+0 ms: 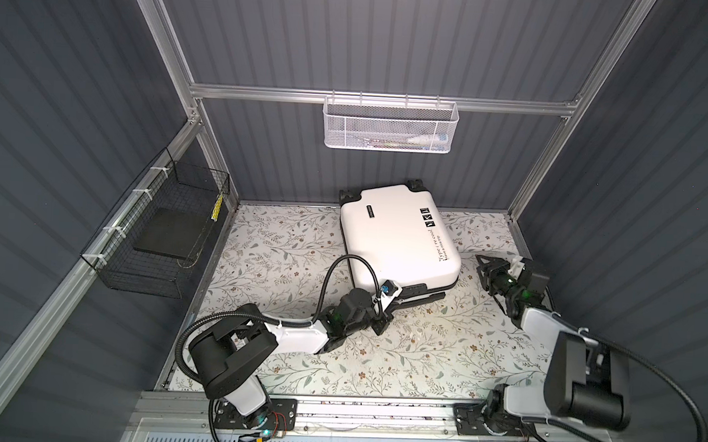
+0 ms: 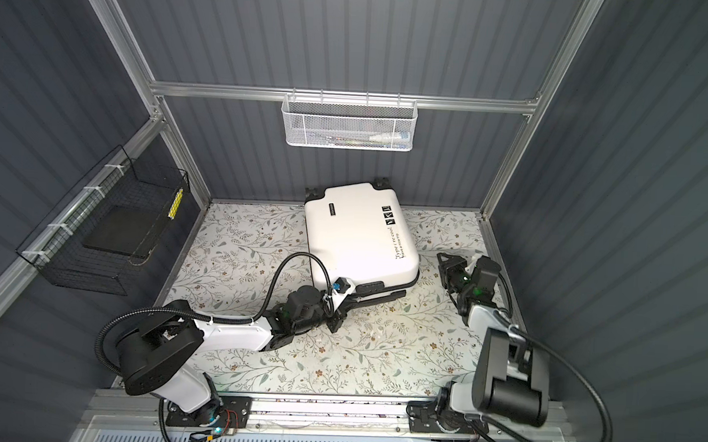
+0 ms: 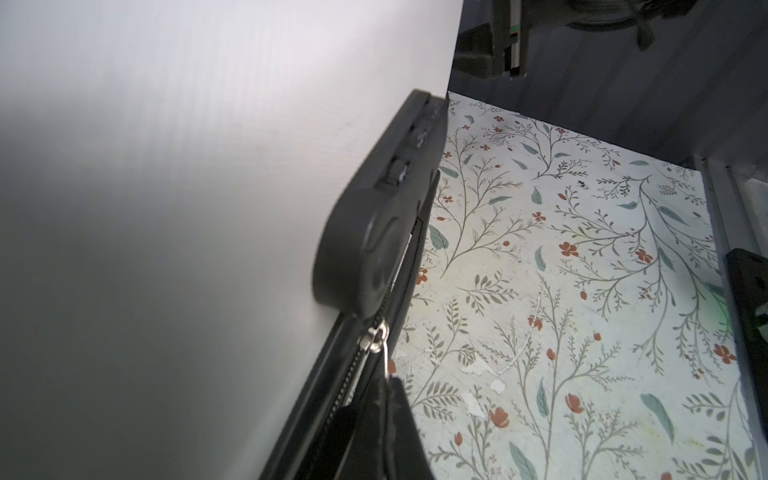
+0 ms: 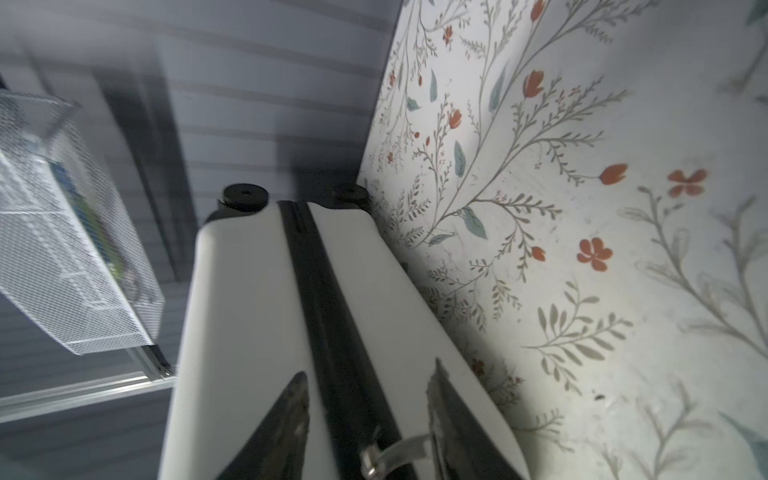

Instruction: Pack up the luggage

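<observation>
— Where did the top views look from?
— From high above the front edge of the table, facing down toward its back edge. Both top views took in the whole table and the luggage.
— And the wrist cameras?
— Both were very near the luggage. The left one hugged its white shell beside a zipper pull, facing across the table. The right one looked along the zipper band toward the wheels, sharing the white mesh basket with both top views.
</observation>
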Controlling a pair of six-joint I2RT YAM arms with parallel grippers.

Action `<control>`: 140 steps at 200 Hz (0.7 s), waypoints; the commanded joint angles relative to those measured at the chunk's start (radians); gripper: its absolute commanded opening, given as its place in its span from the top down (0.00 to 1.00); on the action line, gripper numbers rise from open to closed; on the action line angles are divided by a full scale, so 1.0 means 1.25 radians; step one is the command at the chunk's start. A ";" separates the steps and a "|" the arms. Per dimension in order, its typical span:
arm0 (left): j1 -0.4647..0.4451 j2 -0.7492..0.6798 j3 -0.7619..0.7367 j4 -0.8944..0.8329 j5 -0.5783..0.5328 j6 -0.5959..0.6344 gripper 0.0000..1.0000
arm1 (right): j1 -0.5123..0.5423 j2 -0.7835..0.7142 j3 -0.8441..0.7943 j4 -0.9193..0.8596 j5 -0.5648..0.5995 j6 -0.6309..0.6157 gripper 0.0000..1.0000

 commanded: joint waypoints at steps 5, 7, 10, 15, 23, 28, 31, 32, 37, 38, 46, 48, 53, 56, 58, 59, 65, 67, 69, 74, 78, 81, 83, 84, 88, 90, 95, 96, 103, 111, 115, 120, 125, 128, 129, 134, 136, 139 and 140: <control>-0.015 -0.011 0.014 0.030 0.066 0.015 1.00 | 0.029 0.079 0.047 0.064 -0.071 -0.007 0.58; -0.015 -0.009 0.015 0.030 0.068 0.015 1.00 | 0.032 0.086 0.050 0.064 -0.073 -0.007 0.58; -0.015 -0.008 0.015 0.030 0.069 0.014 1.00 | 0.036 0.093 0.054 0.066 -0.075 -0.009 0.58; -0.015 -0.005 0.017 0.029 0.072 0.014 1.00 | 0.043 0.105 0.061 0.069 -0.079 -0.012 0.58; -0.015 0.000 0.019 0.028 0.074 0.016 1.00 | 0.054 0.121 0.071 0.066 -0.086 -0.019 0.59; -0.016 0.003 0.021 0.027 0.075 0.015 1.00 | 0.061 0.129 0.075 0.064 -0.088 -0.023 0.60; -0.017 0.004 0.021 0.027 0.075 0.015 1.00 | 0.065 0.133 0.077 0.064 -0.089 -0.025 0.60; -0.017 0.005 0.022 0.027 0.075 0.016 1.00 | 0.066 0.133 0.077 0.064 -0.090 -0.025 0.60; -0.016 0.008 0.023 0.027 0.075 0.016 1.00 | 0.073 0.139 0.077 0.064 -0.090 -0.027 0.60; -0.016 0.009 0.023 0.027 0.075 0.015 1.00 | 0.075 0.140 0.077 0.064 -0.089 -0.028 0.61; -0.016 0.013 0.027 0.029 0.078 0.015 1.00 | 0.084 0.146 0.077 0.064 -0.089 -0.031 0.62; -0.016 0.015 0.028 0.030 0.079 0.015 1.00 | 0.087 0.148 0.077 0.064 -0.089 -0.032 0.62; -0.016 0.018 0.028 0.030 0.081 0.015 1.00 | 0.092 0.151 0.076 0.065 -0.092 -0.034 0.63; -0.016 0.020 0.029 0.031 0.081 0.015 1.00 | 0.096 0.153 0.076 0.067 -0.092 -0.034 0.63; -0.016 0.021 0.030 0.032 0.082 0.014 1.00 | 0.098 0.154 0.077 0.067 -0.095 -0.034 0.63; -0.016 0.022 0.031 0.032 0.083 0.014 1.00 | 0.099 0.155 0.077 0.067 -0.096 -0.035 0.63; -0.017 0.026 0.034 0.032 0.084 0.014 1.00 | 0.107 0.158 0.075 0.067 -0.097 -0.037 0.63; -0.016 0.027 0.034 0.032 0.086 0.015 1.00 | 0.109 0.159 0.075 0.067 -0.098 -0.037 0.64; -0.016 0.028 0.036 0.032 0.087 0.015 1.00 | 0.112 0.158 0.074 0.066 -0.097 -0.038 0.64; -0.016 0.031 0.038 0.032 0.090 0.015 1.00 | 0.119 0.159 0.072 0.066 -0.097 -0.040 0.64; -0.016 0.033 0.039 0.033 0.091 0.014 1.00 | 0.125 0.159 0.069 0.065 -0.095 -0.040 0.65; -0.016 0.035 0.040 0.034 0.092 0.013 1.00 | 0.129 0.159 0.068 0.066 -0.096 -0.041 0.65; -0.017 0.037 0.040 0.034 0.092 0.014 1.00 | 0.133 0.159 0.066 0.067 -0.095 -0.041 0.65; -0.016 0.037 0.040 0.035 0.093 0.014 1.00 | 0.135 0.159 0.065 0.068 -0.095 -0.041 0.65; -0.016 0.040 0.041 0.038 0.094 0.013 1.00 | 0.141 0.159 0.061 0.070 -0.093 -0.040 0.66; -0.016 0.041 0.042 0.038 0.095 0.013 1.00 | 0.144 0.160 0.060 0.070 -0.093 -0.040 0.66; -0.018 0.044 0.044 0.040 0.097 0.012 1.00 | 0.152 0.160 0.054 0.074 -0.091 -0.039 0.66; -0.017 0.044 0.043 0.040 0.098 0.012 1.00 | 0.153 0.159 0.053 0.075 -0.091 -0.039 0.66; -0.017 0.048 0.047 0.042 0.101 0.010 1.00 | 0.166 0.159 0.042 0.087 -0.087 -0.035 0.67; -0.018 0.053 0.050 0.044 0.104 0.009 1.00 | 0.179 0.159 0.030 0.101 -0.081 -0.027 0.67; -0.018 0.055 0.052 0.044 0.107 0.009 1.00 | 0.186 0.159 0.025 0.108 -0.080 -0.025 0.68; -0.020 0.057 0.054 0.044 0.109 0.010 1.00 | 0.195 0.159 0.019 0.114 -0.077 -0.021 0.68; -0.022 0.059 0.057 0.045 0.109 0.009 1.00 | 0.205 0.159 0.011 0.121 -0.073 -0.017 0.69; -0.023 0.061 0.059 0.046 0.110 0.009 1.00 | 0.212 0.159 0.006 0.127 -0.069 -0.014 0.69; -0.023 0.062 0.060 0.047 0.110 0.009 1.00 | 0.214 0.159 0.005 0.129 -0.069 -0.013 0.69; -0.025 0.064 0.062 0.048 0.113 0.009 1.00 | 0.223 0.159 -0.003 0.139 -0.065 -0.008 0.69; -0.025 0.065 0.062 0.048 0.114 0.009 1.00 | 0.228 0.159 -0.005 0.142 -0.064 -0.007 0.69; -0.026 0.067 0.063 0.049 0.114 0.009 1.00 | 0.233 0.159 -0.009 0.146 -0.061 -0.005 0.69; -0.026 0.067 0.063 0.049 0.114 0.009 1.00 | 0.236 0.159 -0.010 0.147 -0.060 -0.004 0.70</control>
